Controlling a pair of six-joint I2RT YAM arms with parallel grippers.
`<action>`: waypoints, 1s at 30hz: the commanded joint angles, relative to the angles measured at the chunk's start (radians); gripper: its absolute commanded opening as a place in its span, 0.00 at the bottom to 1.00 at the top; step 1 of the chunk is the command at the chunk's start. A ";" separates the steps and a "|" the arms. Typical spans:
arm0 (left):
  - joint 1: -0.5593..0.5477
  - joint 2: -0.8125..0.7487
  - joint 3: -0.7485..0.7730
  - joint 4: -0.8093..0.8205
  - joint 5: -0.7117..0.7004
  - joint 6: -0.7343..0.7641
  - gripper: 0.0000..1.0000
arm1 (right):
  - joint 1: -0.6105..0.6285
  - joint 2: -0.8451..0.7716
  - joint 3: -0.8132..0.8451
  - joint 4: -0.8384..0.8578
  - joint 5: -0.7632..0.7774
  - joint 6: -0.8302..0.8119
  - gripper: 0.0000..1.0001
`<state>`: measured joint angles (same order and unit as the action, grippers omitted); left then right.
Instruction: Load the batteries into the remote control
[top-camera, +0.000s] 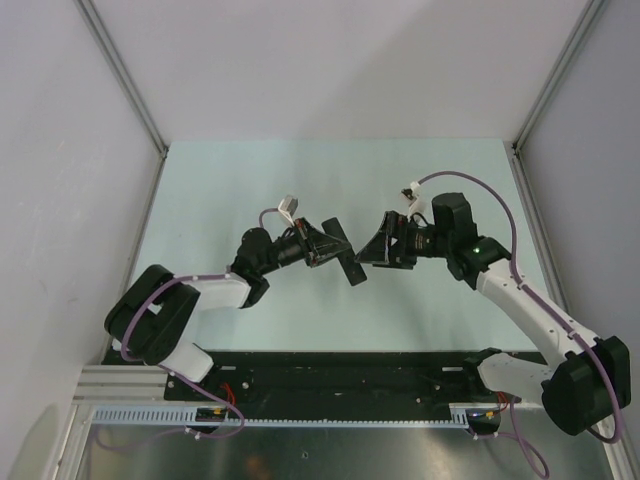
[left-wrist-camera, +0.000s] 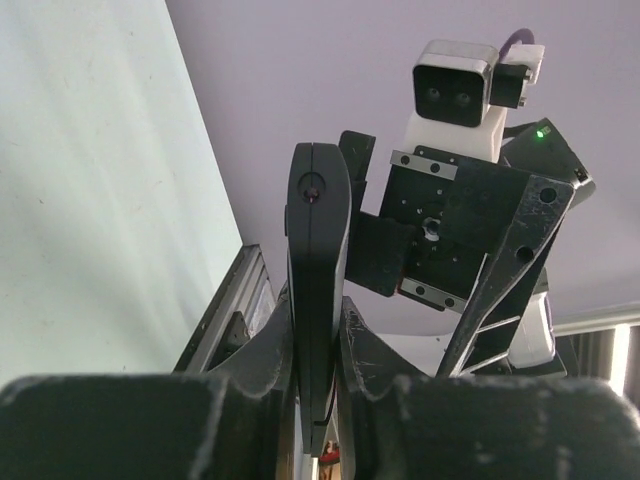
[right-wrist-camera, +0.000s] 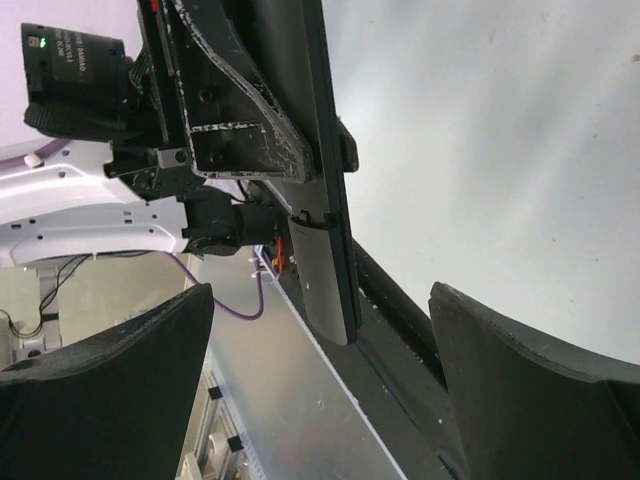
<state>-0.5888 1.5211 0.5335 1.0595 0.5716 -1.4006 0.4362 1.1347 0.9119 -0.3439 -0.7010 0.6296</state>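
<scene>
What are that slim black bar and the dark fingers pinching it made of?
The slim black rectangular remote control looks like smooth moulded plastic with a satin finish: a soft sheen and a fine seam run along its edge. The left arm's black fingers seem a harder matte plastic, possibly printed: pale scuffs and scratches show on them. Neither can be confirmed by look alone.
</scene>
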 joint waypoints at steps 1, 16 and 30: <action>-0.005 -0.044 0.025 0.053 0.030 -0.031 0.00 | -0.005 -0.010 -0.034 0.149 -0.104 0.041 0.93; -0.008 -0.072 0.031 0.053 0.043 -0.038 0.00 | 0.022 0.066 -0.070 0.261 -0.150 0.071 0.73; -0.008 -0.082 0.039 0.053 0.050 -0.041 0.00 | 0.042 0.100 -0.071 0.263 -0.157 0.062 0.61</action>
<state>-0.5892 1.4761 0.5335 1.0615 0.6067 -1.4254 0.4740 1.2320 0.8398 -0.1192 -0.8291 0.6888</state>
